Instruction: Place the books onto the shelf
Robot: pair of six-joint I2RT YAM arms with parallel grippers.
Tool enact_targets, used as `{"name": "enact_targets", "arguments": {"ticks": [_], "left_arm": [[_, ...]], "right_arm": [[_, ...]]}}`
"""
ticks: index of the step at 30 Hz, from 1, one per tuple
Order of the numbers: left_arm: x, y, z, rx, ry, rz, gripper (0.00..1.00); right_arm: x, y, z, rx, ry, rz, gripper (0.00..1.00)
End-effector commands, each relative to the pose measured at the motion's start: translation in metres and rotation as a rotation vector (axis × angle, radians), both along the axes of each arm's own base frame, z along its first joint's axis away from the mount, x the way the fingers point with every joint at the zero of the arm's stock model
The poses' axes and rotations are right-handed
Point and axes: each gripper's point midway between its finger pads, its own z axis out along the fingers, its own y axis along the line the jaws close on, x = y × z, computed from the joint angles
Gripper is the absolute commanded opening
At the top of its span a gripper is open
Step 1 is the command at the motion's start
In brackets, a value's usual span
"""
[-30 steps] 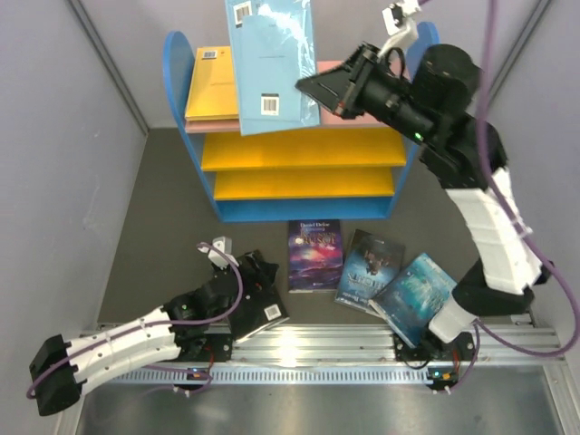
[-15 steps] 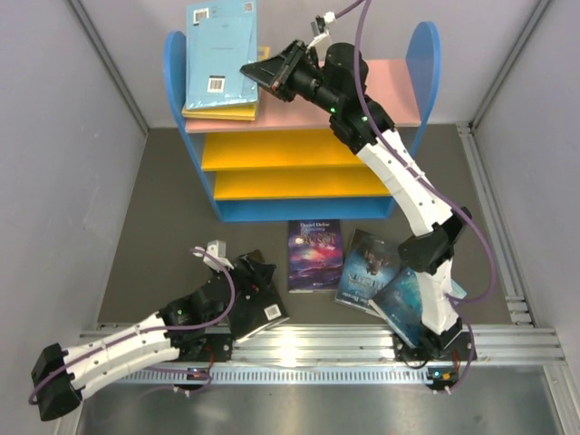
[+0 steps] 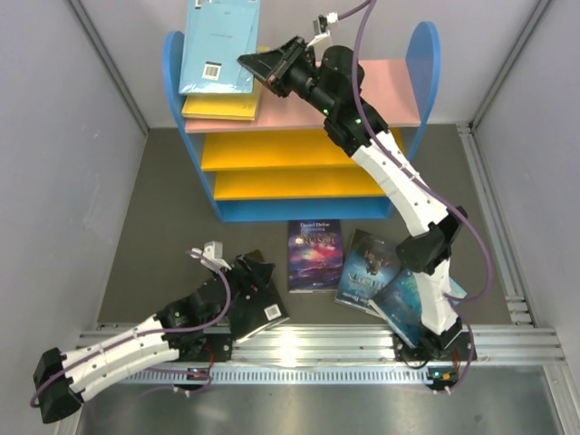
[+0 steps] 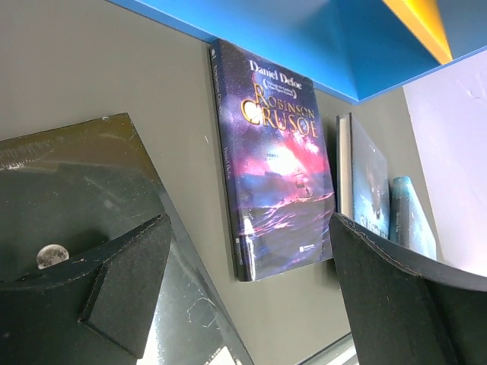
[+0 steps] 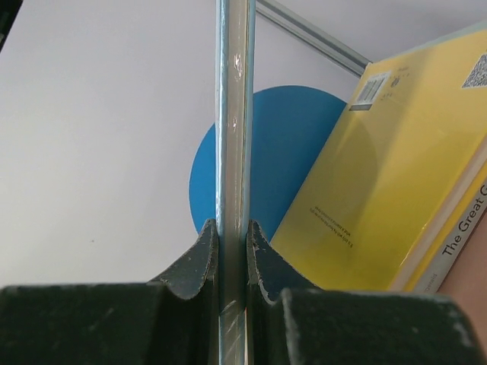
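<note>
Jaws of right gripper [image 5: 233, 230] clench thin light-blue paperback [image 3: 217, 45] between them; left gripper [image 4: 249, 228] gapes over glossy black paperback [image 4: 76, 167].

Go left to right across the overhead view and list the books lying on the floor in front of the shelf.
black book → Robinson Crusoe book → dark blue-grey book → teal book
</note>
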Motion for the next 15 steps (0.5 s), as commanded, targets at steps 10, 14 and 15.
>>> {"name": "enact_targets", "arguments": {"ticks": [10,14,15], "left_arm": [[0.002,0.002,0.003,-0.028,-0.017,0.019,0.89],[0.002,0.002,0.003,-0.030,-0.017,0.018,0.89],[0.002,0.002,0.003,-0.030,-0.016,0.022,0.89]], "right_arm": [[-0.018,0.005,0.022,0.084,-0.053,0.029,0.40],[-0.017,0.003,0.016,0.049,-0.043,0.017,0.61],[-0.016,0.001,0.016,0.045,-0.044,0.010,0.66]]}}
